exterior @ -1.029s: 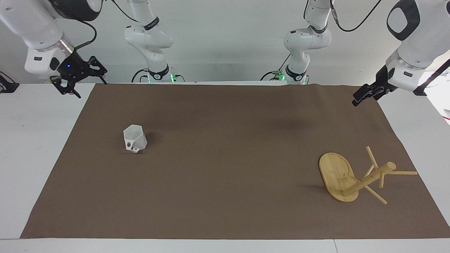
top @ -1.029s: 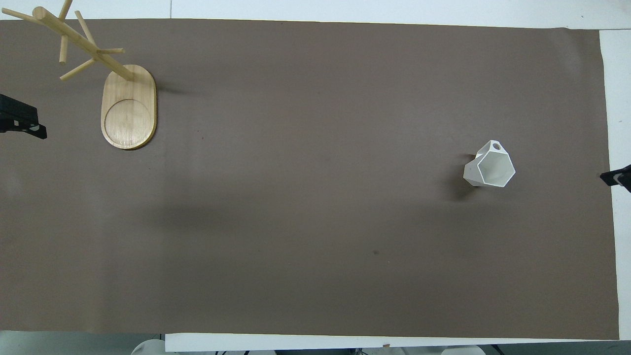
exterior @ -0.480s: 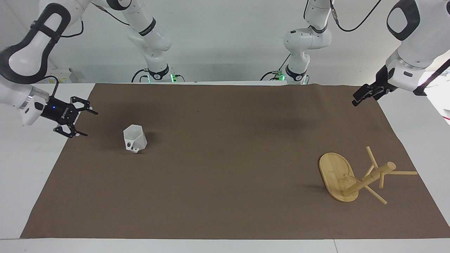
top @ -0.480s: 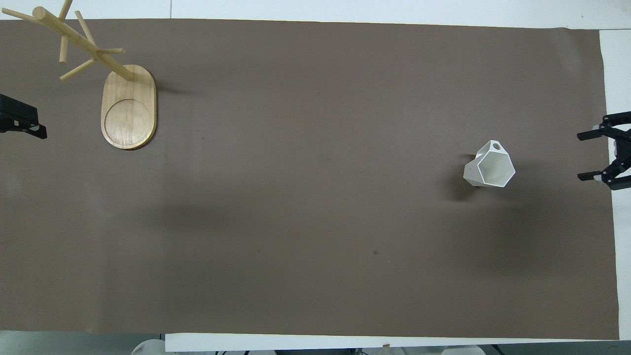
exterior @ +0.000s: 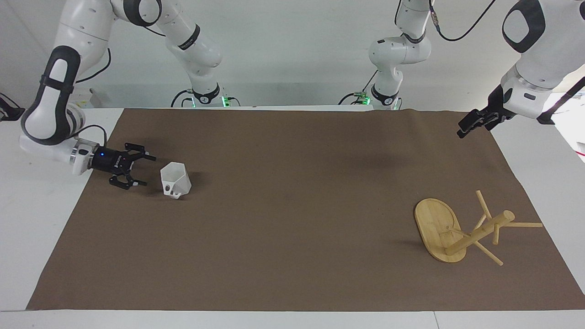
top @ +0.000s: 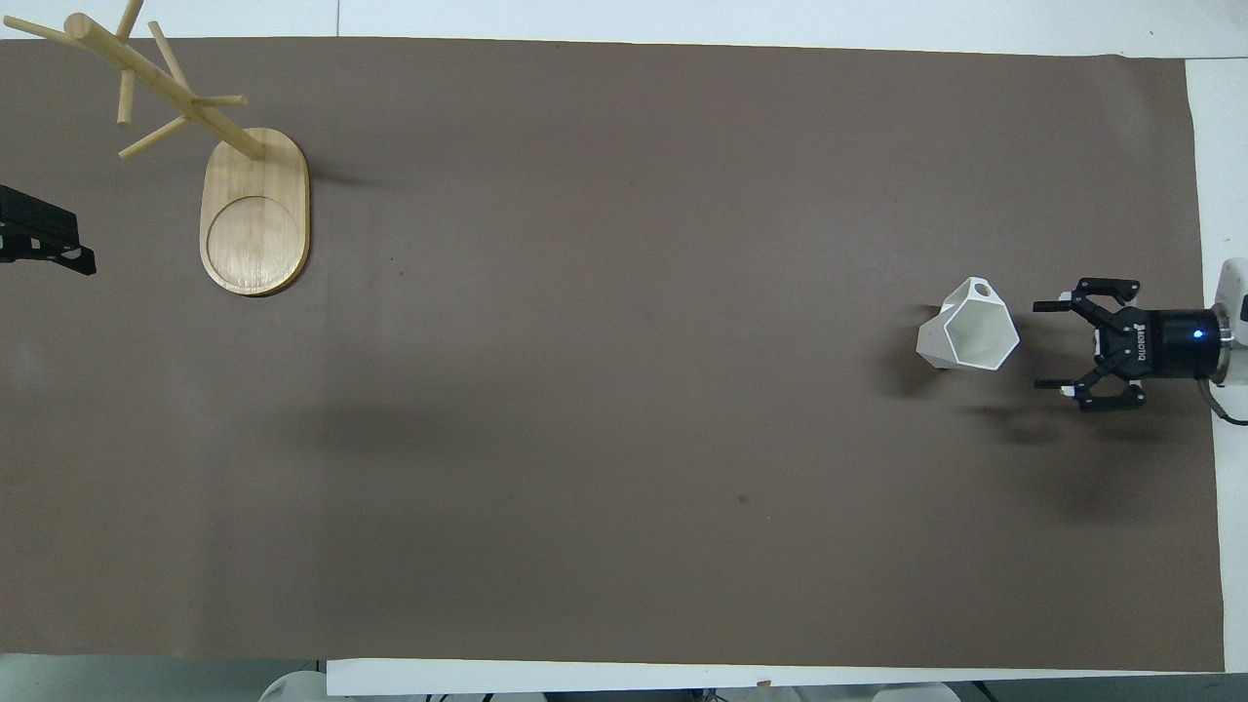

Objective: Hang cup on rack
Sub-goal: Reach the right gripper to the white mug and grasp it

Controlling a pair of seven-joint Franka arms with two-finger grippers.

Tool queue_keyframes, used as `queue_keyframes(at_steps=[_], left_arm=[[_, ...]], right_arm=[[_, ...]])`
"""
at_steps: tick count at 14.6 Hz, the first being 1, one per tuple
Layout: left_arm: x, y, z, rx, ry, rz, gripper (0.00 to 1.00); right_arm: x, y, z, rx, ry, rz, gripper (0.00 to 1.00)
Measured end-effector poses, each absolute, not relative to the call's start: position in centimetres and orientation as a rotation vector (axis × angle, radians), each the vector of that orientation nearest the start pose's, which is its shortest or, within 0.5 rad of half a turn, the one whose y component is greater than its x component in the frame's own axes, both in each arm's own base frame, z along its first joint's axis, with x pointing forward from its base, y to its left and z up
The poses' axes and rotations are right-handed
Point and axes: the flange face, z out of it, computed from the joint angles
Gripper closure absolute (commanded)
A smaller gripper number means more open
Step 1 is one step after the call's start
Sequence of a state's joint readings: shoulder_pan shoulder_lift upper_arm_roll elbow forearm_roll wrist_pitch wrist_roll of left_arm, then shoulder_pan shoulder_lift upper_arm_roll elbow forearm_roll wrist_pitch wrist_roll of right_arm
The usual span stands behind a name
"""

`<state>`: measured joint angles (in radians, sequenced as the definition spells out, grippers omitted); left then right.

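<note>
white cup point(exterior: 176, 181) upright, handle facing away from the robots.

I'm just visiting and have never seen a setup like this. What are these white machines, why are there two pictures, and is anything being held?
The white machines are two robot arms, each ending in a black two-fingered tool. One picture looks at them from across the table; the other looks down from above their own end. On the brown mat stand a white cup and a wooden rack with pegs, at opposite ends. The right tool is low beside the cup, fingers open, not touching it. The left tool waits in the air at the rack's end of the table, also open. Nothing is held.
</note>
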<state>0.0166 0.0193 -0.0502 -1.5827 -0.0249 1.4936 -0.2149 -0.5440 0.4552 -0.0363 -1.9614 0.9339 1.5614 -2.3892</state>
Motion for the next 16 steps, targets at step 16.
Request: queue_keyframes(at_steps=[16], left_arm=[[55.0,-3.2,60.2,-3.138,-0.253,0.173,0.0]], right_arm=[[51.6,-17.3,21.6,-1.498,-1.309,-0.989,0.0]])
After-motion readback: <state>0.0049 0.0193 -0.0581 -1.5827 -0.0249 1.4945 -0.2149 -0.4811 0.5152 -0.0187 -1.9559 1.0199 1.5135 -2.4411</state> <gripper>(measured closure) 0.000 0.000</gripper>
